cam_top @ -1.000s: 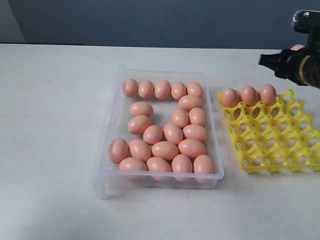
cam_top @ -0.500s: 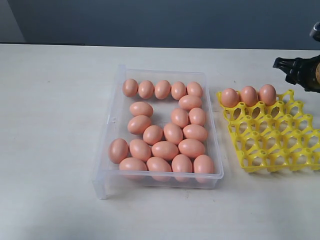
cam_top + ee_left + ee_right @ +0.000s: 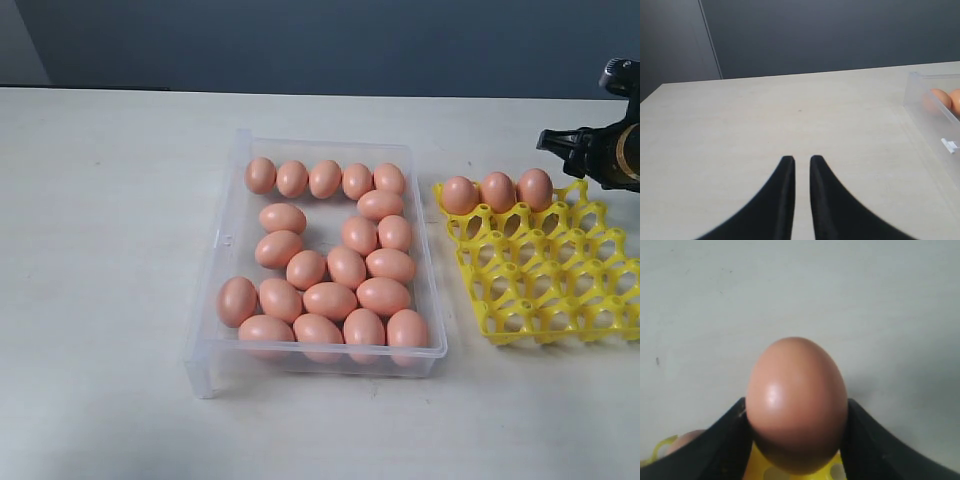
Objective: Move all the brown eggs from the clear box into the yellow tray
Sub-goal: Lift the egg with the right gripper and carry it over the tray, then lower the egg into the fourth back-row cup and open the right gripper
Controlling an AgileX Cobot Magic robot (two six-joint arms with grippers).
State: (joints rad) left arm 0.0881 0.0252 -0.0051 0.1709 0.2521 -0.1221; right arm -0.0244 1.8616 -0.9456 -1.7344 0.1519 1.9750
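Right tool (image 3: 570, 148) grips one brown egg (image 3: 796, 400), long axis along its fingers (image 3: 725, 450) | hangs over yellow tray (image 3: 530, 300) far row, free cup beside three seated eggs (image 3: 497, 190) | clear box (image 3: 232, 215) lies leftward, well apart.

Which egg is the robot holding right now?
Start at the yellow tray, right of the clear box. Over its far edge hangs the right gripper. The egg pinched between its black fingers is the only one resting in neither box nor tray.
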